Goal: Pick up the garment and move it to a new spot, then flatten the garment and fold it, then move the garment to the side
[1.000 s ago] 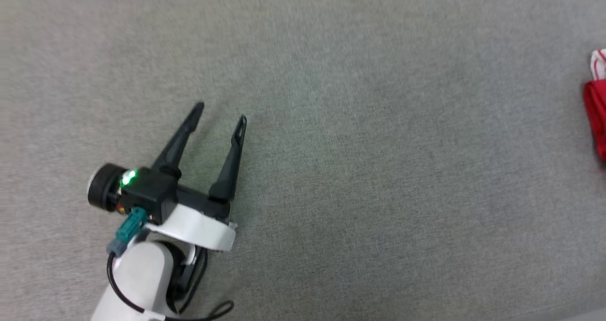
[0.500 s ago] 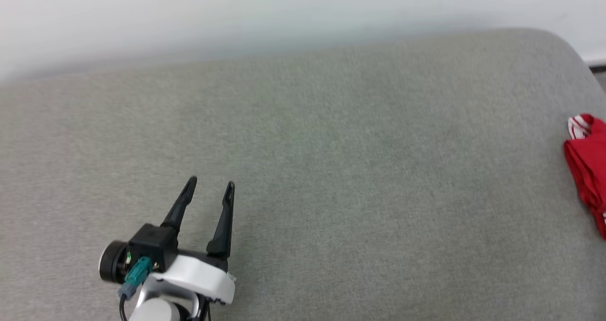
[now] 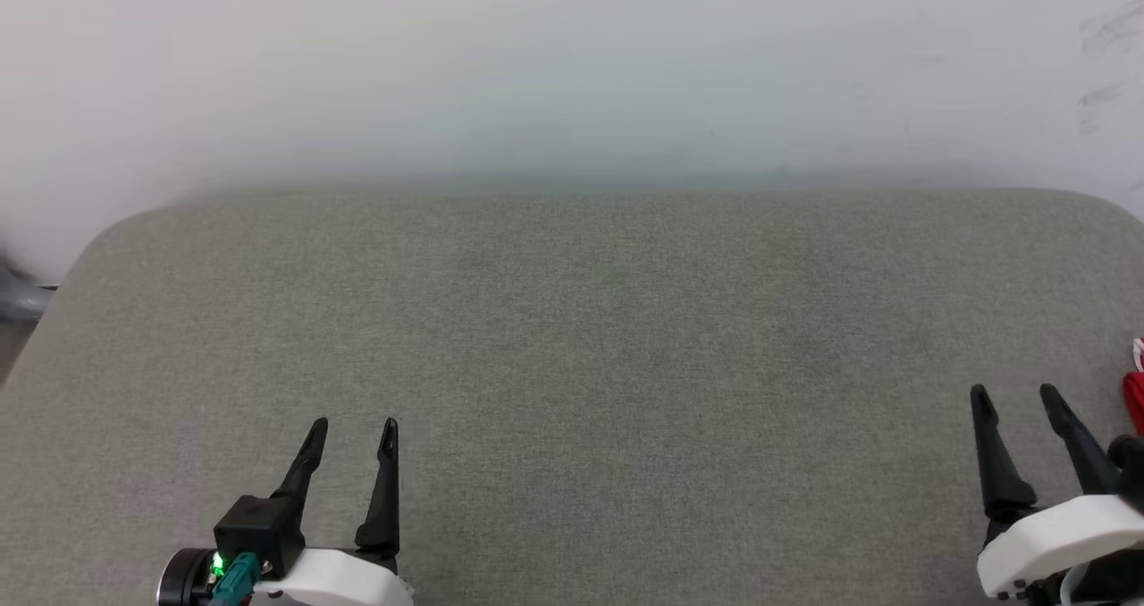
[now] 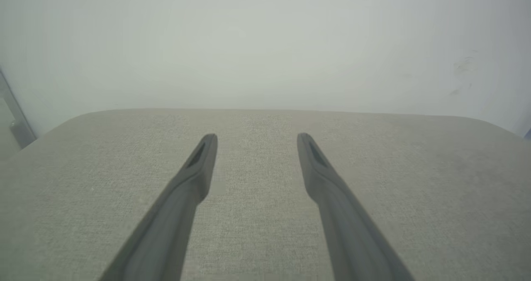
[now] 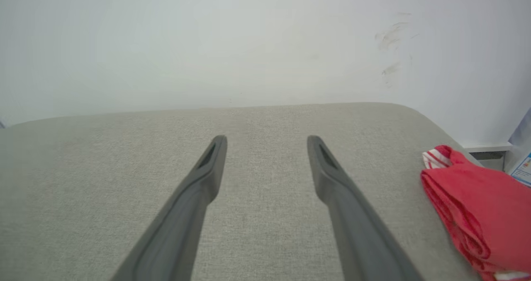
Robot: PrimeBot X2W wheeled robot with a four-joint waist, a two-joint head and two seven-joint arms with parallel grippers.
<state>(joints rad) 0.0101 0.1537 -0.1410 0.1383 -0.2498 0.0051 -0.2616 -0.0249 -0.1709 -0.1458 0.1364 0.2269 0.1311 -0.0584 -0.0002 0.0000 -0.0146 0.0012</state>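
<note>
Garment: you saw a red bundle, folded in soft layers, with red-and-white striped trim at its far end.
Garment, place: it lay at the right end of the desk, near the rounded far corner, off to the right of the right claw and not touching it.
Right claw: its fingers stood wide apart over bare grey fabric and held nothing.
Left claw: its fingers were likewise spread wide and empty, well apart from the garment.
Head view: you had both claws together, the right claw low at the right. Of the garment it gave a mere red sliver at the frame's edge.
Right wrist view: it gave you the folds and the trim, and grey scuff marks on the pale wall.
Left wrist view: the left claw pointed across bare fabric toward the wall.
Hidden: the garment's near end ran off the frame. Any lettering, the sleeves and the collar could not be made out.
</note>
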